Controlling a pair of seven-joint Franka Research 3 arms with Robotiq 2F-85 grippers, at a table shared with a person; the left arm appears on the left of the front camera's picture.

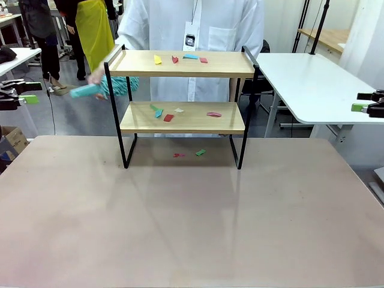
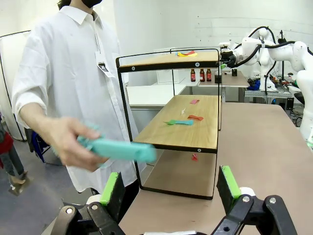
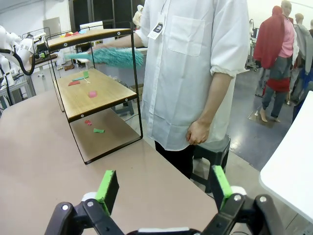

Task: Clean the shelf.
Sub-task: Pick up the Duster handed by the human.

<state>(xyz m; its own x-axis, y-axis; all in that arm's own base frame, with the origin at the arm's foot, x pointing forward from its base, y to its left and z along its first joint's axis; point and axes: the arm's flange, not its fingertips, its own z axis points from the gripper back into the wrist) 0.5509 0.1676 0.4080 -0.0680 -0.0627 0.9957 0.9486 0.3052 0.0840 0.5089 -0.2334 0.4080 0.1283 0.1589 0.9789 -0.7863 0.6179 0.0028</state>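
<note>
The shelf [image 1: 182, 117] stands at the far middle of the beige table, with small coloured scraps on its top board [image 1: 180, 63], on its lower board [image 1: 186, 120] and on the table under it. Behind it a person in a white shirt holds a teal duster [image 1: 96, 89] at the shelf's left end. In the left wrist view the hand grips the duster [image 2: 122, 149] beside the shelf [image 2: 181, 134]. The right wrist view has the duster [image 3: 117, 56] below the shelf's [image 3: 95, 100] upper board. My left gripper [image 1: 21, 95] [image 2: 171, 188] and right gripper [image 1: 367, 107] [image 3: 165, 188] hang open and empty, off the table's sides.
A white table [image 1: 318, 90] stands at the back right, close to my right gripper. A cardboard box [image 1: 12, 143] sits on the floor at the left. Other people stand farther back. The wide beige tabletop [image 1: 192, 222] lies bare in front of the shelf.
</note>
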